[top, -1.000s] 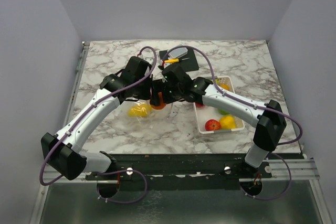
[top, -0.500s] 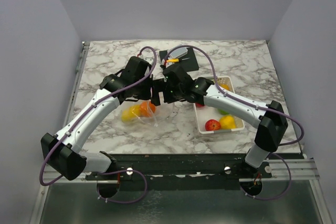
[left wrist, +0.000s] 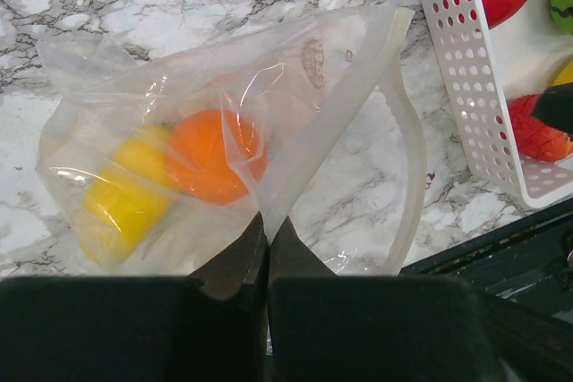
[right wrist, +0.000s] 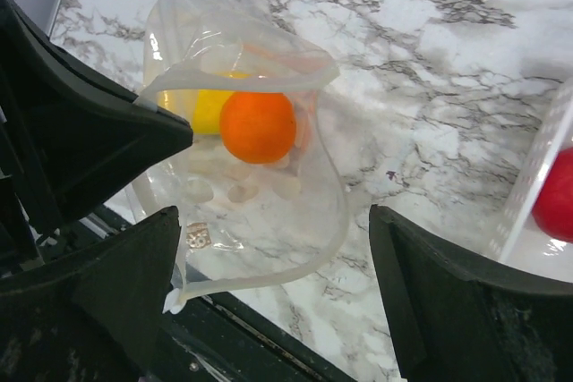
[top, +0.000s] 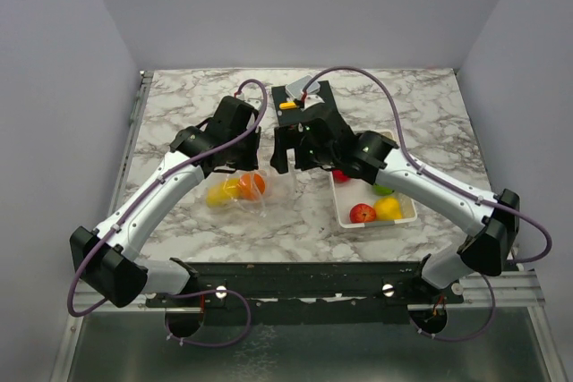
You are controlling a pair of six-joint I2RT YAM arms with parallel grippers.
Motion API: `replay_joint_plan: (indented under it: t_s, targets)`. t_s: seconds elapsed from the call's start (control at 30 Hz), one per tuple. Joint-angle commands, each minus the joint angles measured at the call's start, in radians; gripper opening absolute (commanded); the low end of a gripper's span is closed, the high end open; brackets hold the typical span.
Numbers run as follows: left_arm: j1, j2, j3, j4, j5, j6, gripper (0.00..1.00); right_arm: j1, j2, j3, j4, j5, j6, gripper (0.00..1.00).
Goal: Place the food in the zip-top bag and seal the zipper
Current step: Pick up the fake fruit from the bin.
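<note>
Now the right gripper point(right wrist: 273, 221) sits nearer the overhead frame's upper centre, backed off from the bag mouth, its fingers spread and empty. The orange fruit point(left wrist: 210, 154) it carried a second ago lies inside the zip-top bag point(left wrist: 179, 78) beside a yellow fruit point(left wrist: 125, 199), left of centre. The left gripper point(left wrist: 267, 221) stays pinched on the zipper point(left wrist: 345, 105) edge.

Top view: high above near edge, looks down over whole table point(top: 179, 105). Wrist views: close, angled down; both share bag point(left wrist: 295, 87), basket point(left wrist: 466, 60) edge.
</note>
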Motion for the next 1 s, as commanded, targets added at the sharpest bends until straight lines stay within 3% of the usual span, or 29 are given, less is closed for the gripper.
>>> replay_joint_plan:
  t_s: [0.0, 0.47, 0.97]
  targets:
    - [-0.004, -0.001, -0.010, 0.009, 0.006, -0.005, 0.00, 0.006, -0.044, -0.008, -0.103, 0.114, 0.002, 0.91]
    - [-0.004, 0.003, -0.014, 0.008, 0.007, -0.002, 0.00, -0.087, -0.182, -0.107, -0.196, 0.215, -0.003, 0.89]
    - [-0.004, 0.000, -0.022, 0.008, 0.006, -0.001, 0.00, -0.297, -0.193, -0.253, -0.196, 0.159, 0.050, 0.88]
